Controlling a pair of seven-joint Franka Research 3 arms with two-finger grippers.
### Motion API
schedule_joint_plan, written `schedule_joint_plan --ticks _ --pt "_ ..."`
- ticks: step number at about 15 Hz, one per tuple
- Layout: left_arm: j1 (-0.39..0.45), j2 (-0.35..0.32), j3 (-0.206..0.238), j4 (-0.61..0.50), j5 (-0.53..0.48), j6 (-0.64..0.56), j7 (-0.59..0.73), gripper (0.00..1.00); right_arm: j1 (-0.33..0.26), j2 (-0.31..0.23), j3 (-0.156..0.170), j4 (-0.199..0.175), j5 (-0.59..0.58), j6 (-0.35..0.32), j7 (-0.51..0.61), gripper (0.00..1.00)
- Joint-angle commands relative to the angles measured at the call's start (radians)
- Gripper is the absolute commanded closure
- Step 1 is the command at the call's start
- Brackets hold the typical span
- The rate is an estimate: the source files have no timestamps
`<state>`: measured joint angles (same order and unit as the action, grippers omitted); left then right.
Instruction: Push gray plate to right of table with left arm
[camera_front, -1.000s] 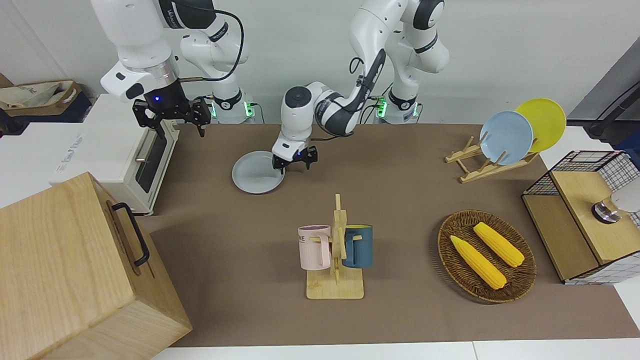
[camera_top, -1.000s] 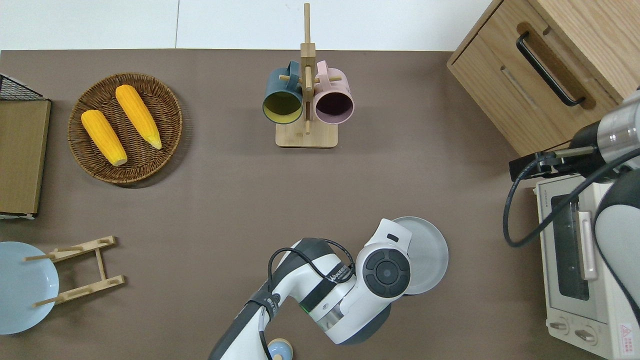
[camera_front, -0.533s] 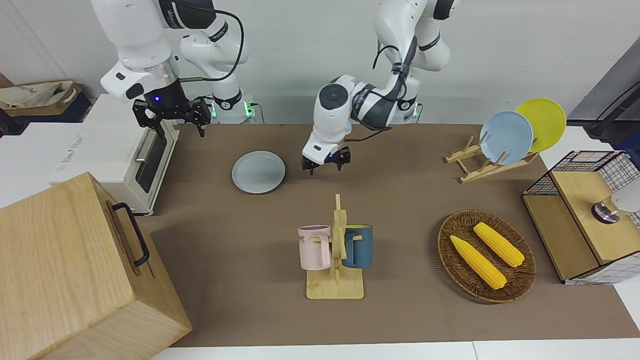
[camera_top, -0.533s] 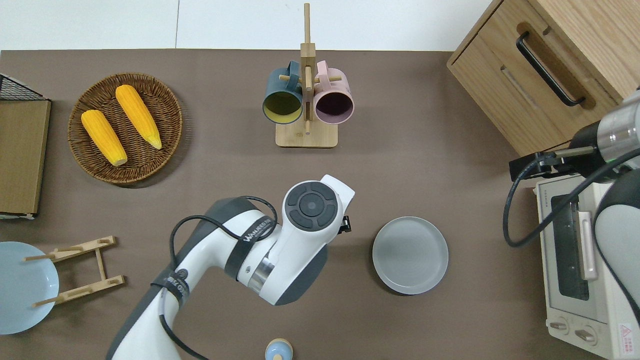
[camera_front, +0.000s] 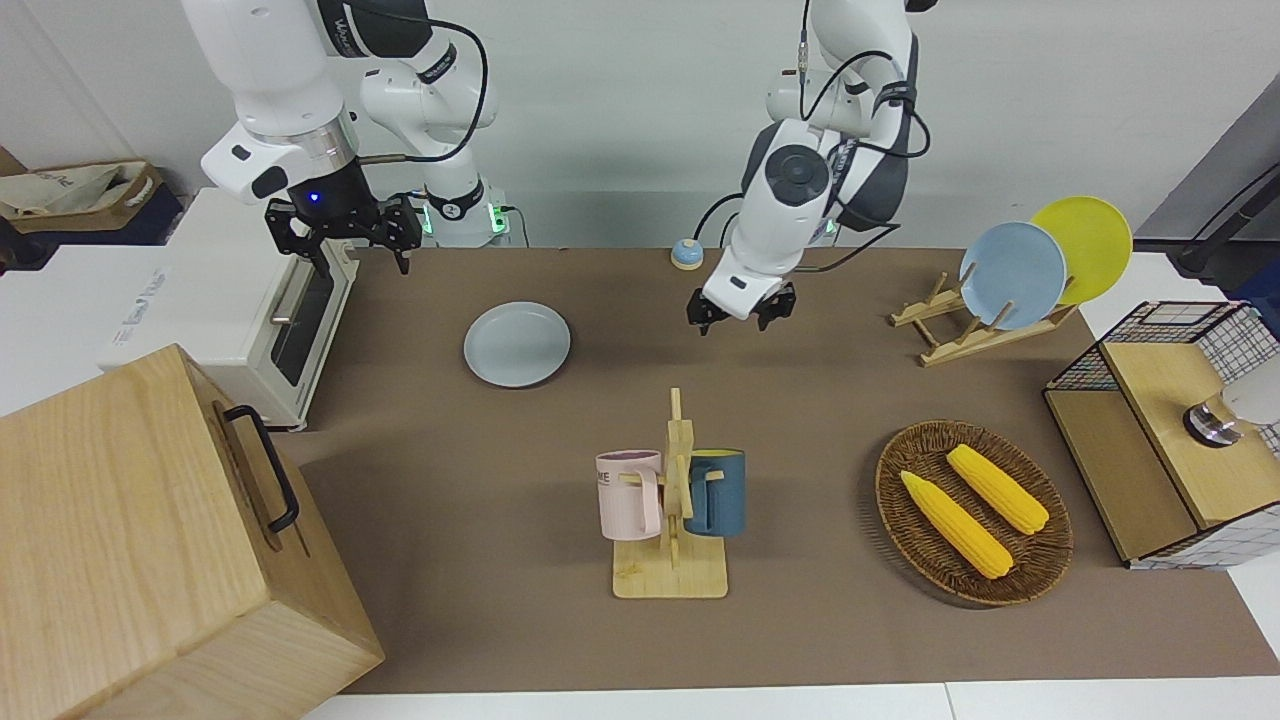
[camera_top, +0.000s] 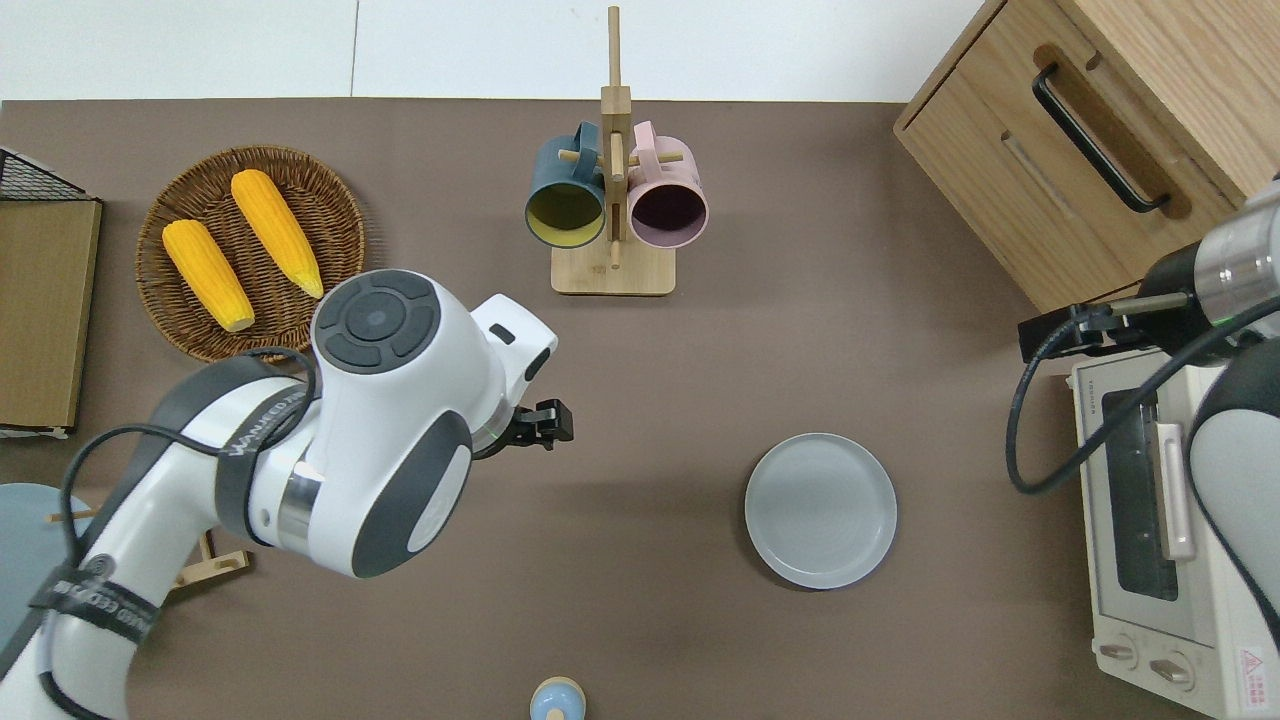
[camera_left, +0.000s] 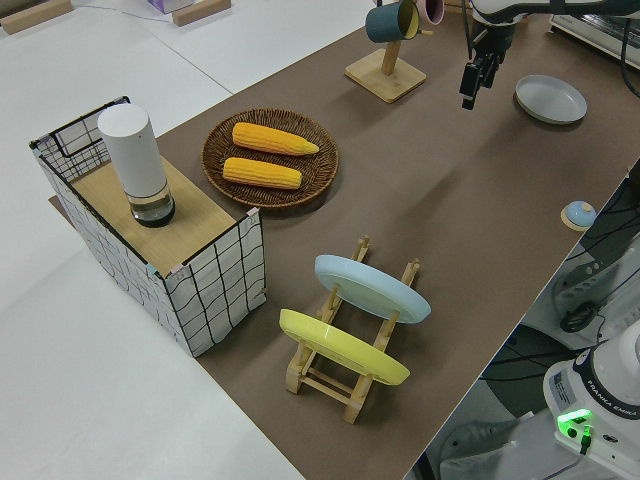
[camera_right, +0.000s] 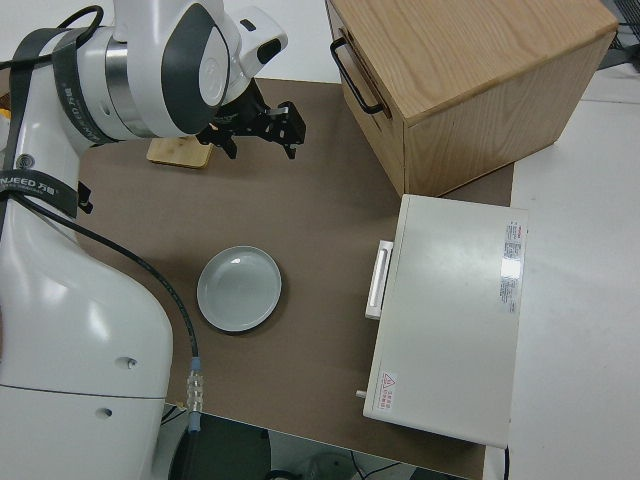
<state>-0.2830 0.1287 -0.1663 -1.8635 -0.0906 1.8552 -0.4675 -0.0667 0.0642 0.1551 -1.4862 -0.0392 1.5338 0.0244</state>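
Plate (camera_top: 820, 510) flat on table (camera_top: 700, 640), left gripper (camera_front: 741, 308) raised well apart, fingers spread, empty; right arm parked.

Plate (camera_top: 820, 510) looked smooth, semi-gloss ceramic; table (camera_top: 820, 330) mat matt brown; basket (camera_front: 1040, 560) rough woven wicker; cabinet (camera_front: 110, 520) bare wood; arms' shells glossy white plastic.

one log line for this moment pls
phase: left arm withdrawing after push | left gripper: open, empty, clear of plate | gray plate: flat on table, toward right arm's end | right arm: parked
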Motion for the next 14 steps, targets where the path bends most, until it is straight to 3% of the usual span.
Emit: schedule_joint_plan --ticks 1,8,14 --pt "0.079 -0.066 -0.004 -0.033 -0.009 -0.057 0.111 0.01 -0.001 -0.006 0.000 0.001 0.007 -0.011 0.003 0.017" --pt "0.257 -0.129 -0.004 -0.020 0.024 -0.157 0.354 0.01 -0.001 -0.006 0.000 0.001 0.007 -0.011 0.003 0.017" --pt "0.357 -0.175 0.001 0.026 0.078 -0.209 0.437 0.01 -0.001 -0.006 0.000 0.003 0.007 -0.011 0.003 0.017"
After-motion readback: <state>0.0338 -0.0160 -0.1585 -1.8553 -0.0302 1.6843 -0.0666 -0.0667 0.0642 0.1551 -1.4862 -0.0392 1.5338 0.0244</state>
